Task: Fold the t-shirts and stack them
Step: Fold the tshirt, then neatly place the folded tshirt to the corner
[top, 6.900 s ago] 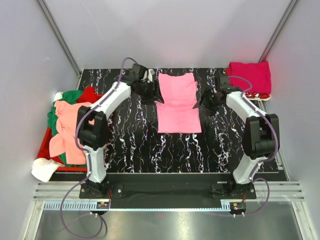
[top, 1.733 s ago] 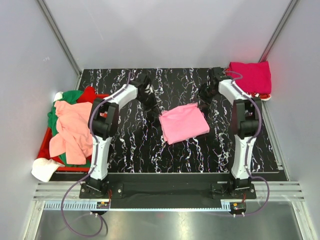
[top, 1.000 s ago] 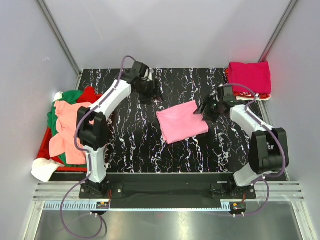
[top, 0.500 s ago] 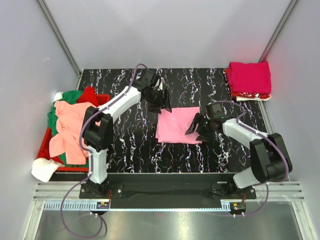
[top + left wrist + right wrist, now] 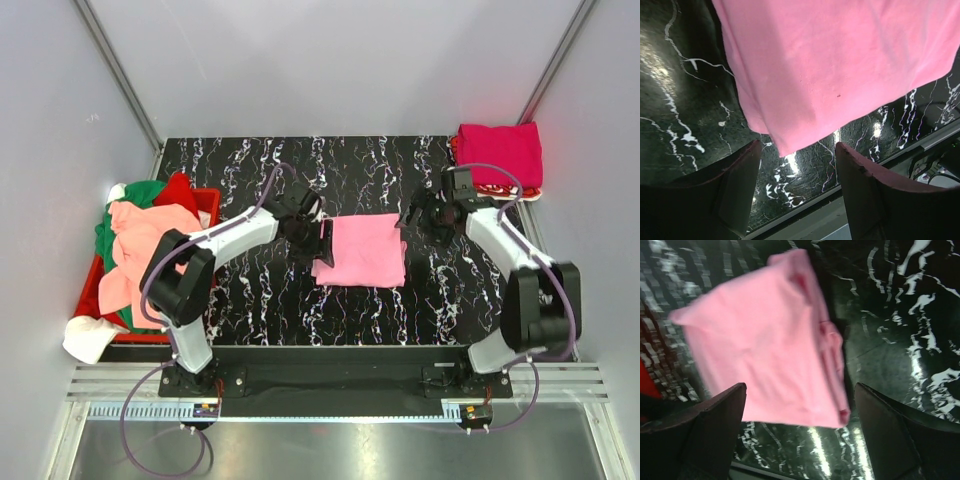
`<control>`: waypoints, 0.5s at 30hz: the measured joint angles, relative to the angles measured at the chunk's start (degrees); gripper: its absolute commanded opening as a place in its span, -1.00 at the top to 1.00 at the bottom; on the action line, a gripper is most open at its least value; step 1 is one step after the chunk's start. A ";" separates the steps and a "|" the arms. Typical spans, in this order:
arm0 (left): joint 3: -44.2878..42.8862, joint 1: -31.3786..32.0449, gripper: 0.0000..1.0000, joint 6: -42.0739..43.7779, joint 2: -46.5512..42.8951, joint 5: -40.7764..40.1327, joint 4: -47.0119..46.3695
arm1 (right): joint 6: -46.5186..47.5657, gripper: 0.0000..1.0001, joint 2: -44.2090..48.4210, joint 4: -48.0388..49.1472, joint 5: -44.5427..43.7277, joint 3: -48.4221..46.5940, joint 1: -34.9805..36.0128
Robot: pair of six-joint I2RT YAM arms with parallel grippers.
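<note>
**A:** From overhead, which step is this?

**B:** The pink t-shirt (image 5: 360, 250) lies as a compact rectangle in the middle of the table (image 5: 250, 300), so I judge its folding finished. The left gripper (image 5: 318, 243) sits at its left edge and the right gripper (image 5: 413, 217) by its far right corner. Next it needs a firm pinch through all the layers. Then it goes to the magenta stack (image 5: 500, 153) in the far right corner. More unfolded t-shirts (image 5: 140, 250) are heaped over the red crate (image 5: 88, 297) on the left.

**A:** And the left wrist?

**B:** Here you can see what the top view hides. The fingers (image 5: 735, 190) stand apart with nothing pinched, and a shirt corner pokes between them.

**A:** Right wrist?

**B:** It's blurred, but its jaws are clearly spread wide and hold nothing. It shows the layered edges bunched along one side of the shirt, and they could slip apart when it's lifted.
</note>
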State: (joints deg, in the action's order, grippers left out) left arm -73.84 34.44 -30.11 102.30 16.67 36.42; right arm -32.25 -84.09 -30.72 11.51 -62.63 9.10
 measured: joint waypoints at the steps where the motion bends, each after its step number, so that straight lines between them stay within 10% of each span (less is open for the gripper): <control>1: 0.31 0.44 -0.30 -0.15 0.35 -0.02 -0.33 | 0.81 -0.89 -2.60 0.15 0.04 -0.04 -0.83; 15: 2.40 1.99 -0.18 0.24 6.05 -6.88 -2.64 | 4.63 -0.62 -25.70 8.52 6.93 -7.80 -1.77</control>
State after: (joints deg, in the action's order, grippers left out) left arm -71.44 36.42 -29.87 108.36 9.78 33.78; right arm -27.62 -109.80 -22.20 18.44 -70.43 7.33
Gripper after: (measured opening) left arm 0.591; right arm 0.838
